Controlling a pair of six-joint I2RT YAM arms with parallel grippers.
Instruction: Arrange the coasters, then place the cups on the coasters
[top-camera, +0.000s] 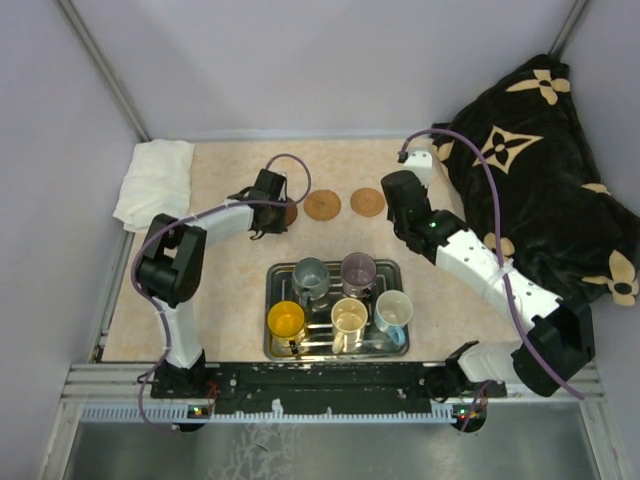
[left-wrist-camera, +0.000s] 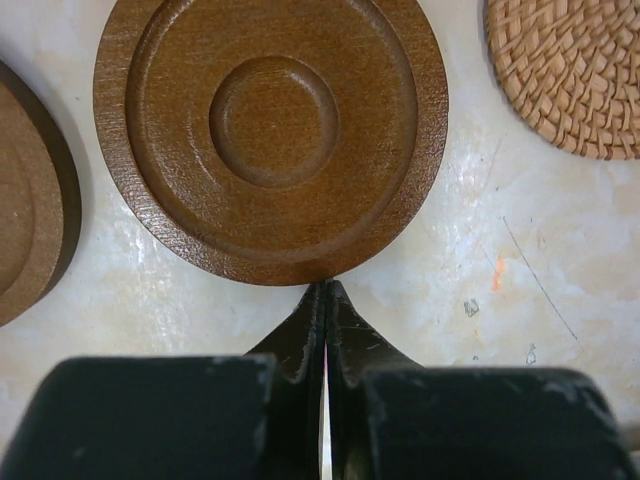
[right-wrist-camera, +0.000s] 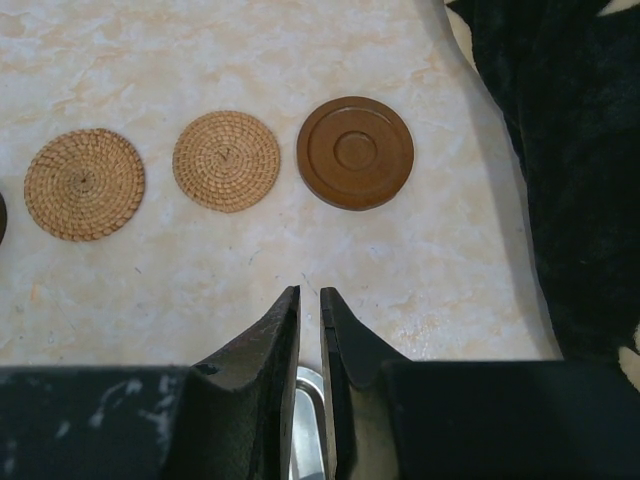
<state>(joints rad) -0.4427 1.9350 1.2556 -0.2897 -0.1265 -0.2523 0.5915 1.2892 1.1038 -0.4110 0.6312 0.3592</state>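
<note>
So the left arm (top-camera: 215, 222) is folded up at the elbow, forearm reaching in toward the middle. The left gripper (left-wrist-camera: 325, 290) has its jaws pressed tight together, nothing in them. The right arm (top-camera: 480, 262) stretches in from the far right, elbow way out. On the right gripper (right-wrist-camera: 309, 295) the jaws are nearly closed with just a thin gap, empty too.

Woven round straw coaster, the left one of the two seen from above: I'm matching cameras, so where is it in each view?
Top external: the woven round straw coaster sits just above the picture's centre.
Left wrist: top right corner, cropped.
Right wrist: left side, mid-height.
Shared landmark: the beige marbled tabletop.
</note>
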